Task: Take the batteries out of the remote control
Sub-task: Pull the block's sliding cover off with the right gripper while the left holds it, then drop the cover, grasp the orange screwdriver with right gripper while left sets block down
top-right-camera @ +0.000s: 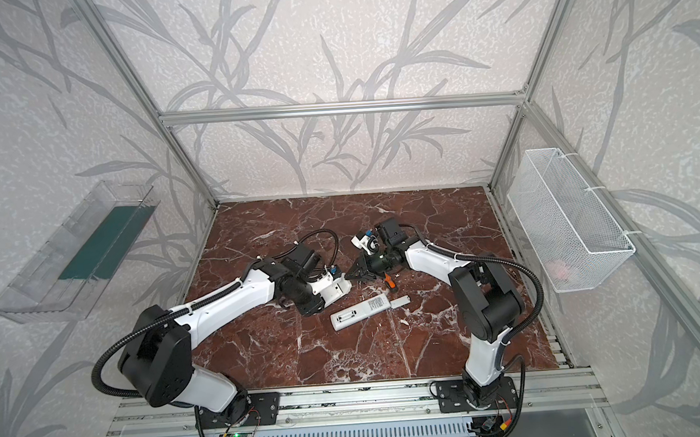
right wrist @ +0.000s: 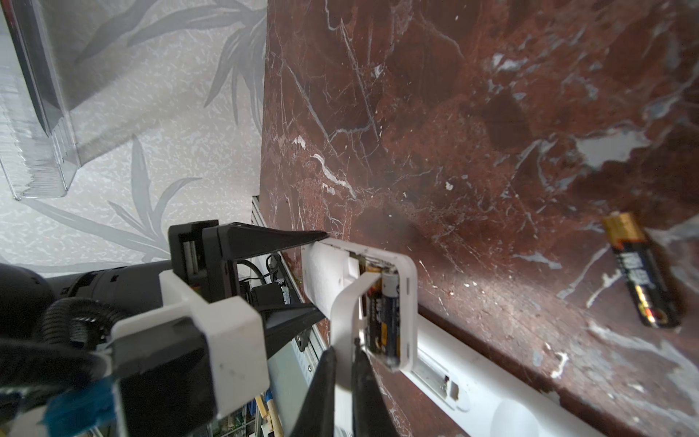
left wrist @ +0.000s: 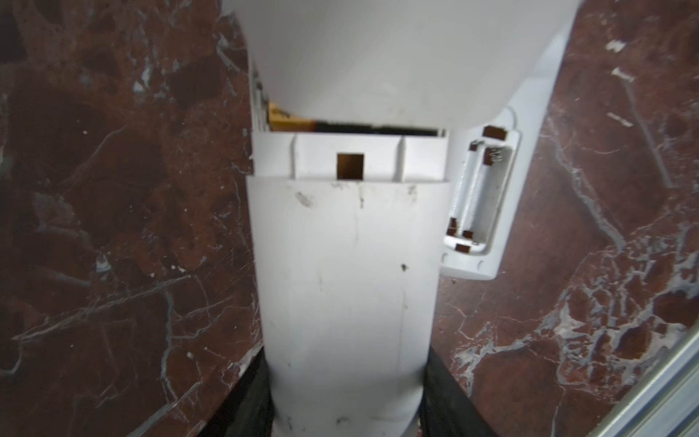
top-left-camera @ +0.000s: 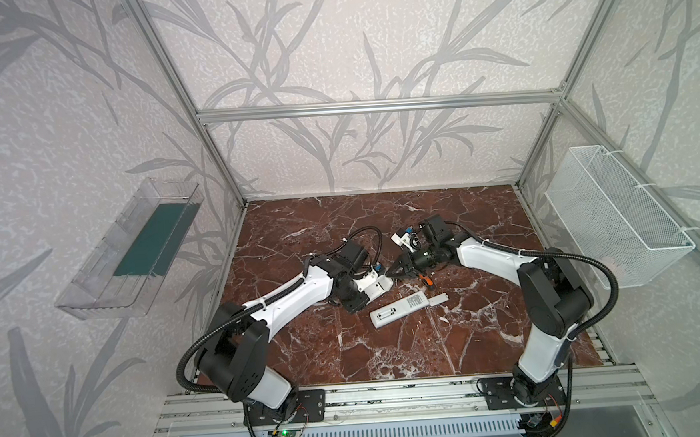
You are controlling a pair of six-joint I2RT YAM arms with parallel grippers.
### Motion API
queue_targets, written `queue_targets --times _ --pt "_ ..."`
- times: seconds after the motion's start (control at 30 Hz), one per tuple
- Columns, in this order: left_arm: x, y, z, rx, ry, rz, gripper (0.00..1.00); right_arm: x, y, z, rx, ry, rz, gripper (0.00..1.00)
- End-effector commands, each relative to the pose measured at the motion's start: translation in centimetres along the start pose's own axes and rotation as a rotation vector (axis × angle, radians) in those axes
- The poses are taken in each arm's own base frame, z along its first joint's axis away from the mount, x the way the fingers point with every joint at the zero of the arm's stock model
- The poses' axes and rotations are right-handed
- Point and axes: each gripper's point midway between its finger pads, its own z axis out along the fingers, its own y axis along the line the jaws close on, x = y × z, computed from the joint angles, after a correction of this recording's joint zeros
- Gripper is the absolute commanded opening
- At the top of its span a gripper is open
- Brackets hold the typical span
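left gripper part-open, clamping remote, right gripper pinched tight on lifted battery cover, batteries inside

Mid-frame on the red-marble counter lie a white remote, a cover plate beside it and a battery.

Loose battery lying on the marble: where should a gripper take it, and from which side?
Grip the loose battery across the middle of its barrel, coming from straight above. It lies flat on the table with bare marble along both long sides, so jaws likely fit either side of its slim body.
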Motion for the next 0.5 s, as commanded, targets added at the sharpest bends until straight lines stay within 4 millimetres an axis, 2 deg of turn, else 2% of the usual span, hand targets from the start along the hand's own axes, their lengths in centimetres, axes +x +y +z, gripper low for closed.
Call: queue_targets --times 0.0,0.1,0.3,0.47 --pt "1.5 1.6 0.6 -0.084 0.104 -0.021 0.33 -0.1 -1.1 0.8 0.004 0.008 0.026 0.15" --pt "3.0 3.3 0.9 -0.157 0.209 -0.055 0.31 -0.3 -1.6 1.2 0.004 0.009 0.036 0.15" --pt "3.1 3.7 0.9 -0.162 0.205 -0.081 0.31 -0.4 -2.6 2.1 -0.002 0.02 0.062 0.16" --pt "2.8 3.9 0.4 -0.171 0.186 -0.082 0.31 -0.2 -2.5 1.6 0.005 0.014 0.051 0.28"
